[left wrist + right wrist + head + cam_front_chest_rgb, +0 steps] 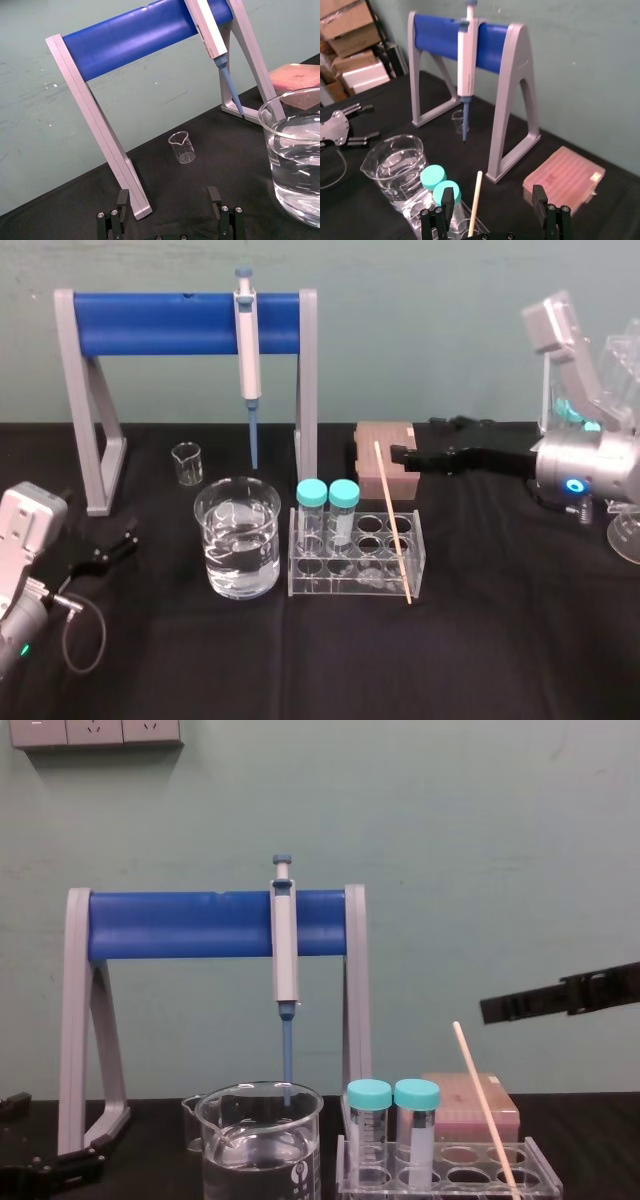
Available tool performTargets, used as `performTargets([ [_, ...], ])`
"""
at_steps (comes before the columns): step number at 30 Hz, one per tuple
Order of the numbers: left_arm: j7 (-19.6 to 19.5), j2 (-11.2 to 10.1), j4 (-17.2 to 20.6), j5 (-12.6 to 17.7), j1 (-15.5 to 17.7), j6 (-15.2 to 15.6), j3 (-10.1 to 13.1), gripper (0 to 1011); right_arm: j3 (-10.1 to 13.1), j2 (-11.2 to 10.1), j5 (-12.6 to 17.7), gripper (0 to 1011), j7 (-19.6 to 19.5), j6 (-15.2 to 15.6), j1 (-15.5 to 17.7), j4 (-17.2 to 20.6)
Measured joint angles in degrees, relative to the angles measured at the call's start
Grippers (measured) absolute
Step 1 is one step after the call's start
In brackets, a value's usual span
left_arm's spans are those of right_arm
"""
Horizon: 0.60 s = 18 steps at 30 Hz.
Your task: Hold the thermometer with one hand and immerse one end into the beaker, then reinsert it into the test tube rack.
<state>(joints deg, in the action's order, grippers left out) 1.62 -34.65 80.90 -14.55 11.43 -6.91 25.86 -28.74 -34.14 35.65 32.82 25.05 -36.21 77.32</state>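
Note:
The thermometer (392, 520), a thin cream rod, leans in a right-hand hole of the clear test tube rack (357, 558). Left of the rack stands the large beaker (238, 538), holding water. My right gripper (412, 438) hovers open just right of the rod's top end. In the right wrist view the thermometer (475, 202) rises between the fingers (447, 196) and touches neither. From the chest view the right gripper (490, 1010) is slightly above and right of the thermometer (485, 1105). My left gripper (128, 535) rests open on the table, left of the beaker.
Two teal-capped tubes (328, 502) stand in the rack's left holes. Behind is a grey-and-blue stand (185, 325) with a pipette (246, 340) hanging, a small beaker (187, 462) beneath, and a pink box (385, 445) behind the rack. Glassware (625, 530) sits at the far right edge.

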Motion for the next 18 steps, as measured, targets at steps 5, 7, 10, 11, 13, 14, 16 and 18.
performTargets([
  [5, 0.0, 0.0, 0.0, 0.0, 0.0, 0.0, 0.0, 1004, -2.0, 0.9, 0.2, 1003, 1.4, 1.1, -2.0, -2.2],
  [7, 0.0, 0.0, 0.0, 0.0, 0.0, 0.0, 0.0, 1004, -2.6, 1.1, 0.3, 1003, 1.8, 1.3, -2.5, -2.9],
  [10, 0.0, 0.0, 0.0, 0.0, 0.0, 0.0, 0.0, 1004, -3.6, 1.6, 0.4, 1003, 2.4, 1.4, -3.4, -4.0],
  [11, 0.0, 0.0, 0.0, 0.0, 0.0, 0.0, 0.0, 1004, -4.1, 1.9, 0.4, 1003, 2.5, 1.5, -3.7, -4.6],
  [13, 0.0, 0.0, 0.0, 0.0, 0.0, 0.0, 0.0, 1004, -4.7, 2.2, 0.4, 1003, 2.7, 1.5, -4.2, -5.4],
  [14, 0.0, 0.0, 0.0, 0.0, 0.0, 0.0, 0.0, 1004, -4.8, 2.3, 0.4, 1003, 2.7, 1.5, -4.4, -5.6],
  [16, 0.0, 0.0, 0.0, 0.0, 0.0, 0.0, 0.0, 1004, -5.2, 2.5, 0.4, 1003, 2.8, 1.5, -4.6, -6.1],
  [18, 0.0, 0.0, 0.0, 0.0, 0.0, 0.0, 0.0, 1004, -5.6, 2.7, 0.5, 1003, 2.8, 1.5, -4.9, -6.6],
])
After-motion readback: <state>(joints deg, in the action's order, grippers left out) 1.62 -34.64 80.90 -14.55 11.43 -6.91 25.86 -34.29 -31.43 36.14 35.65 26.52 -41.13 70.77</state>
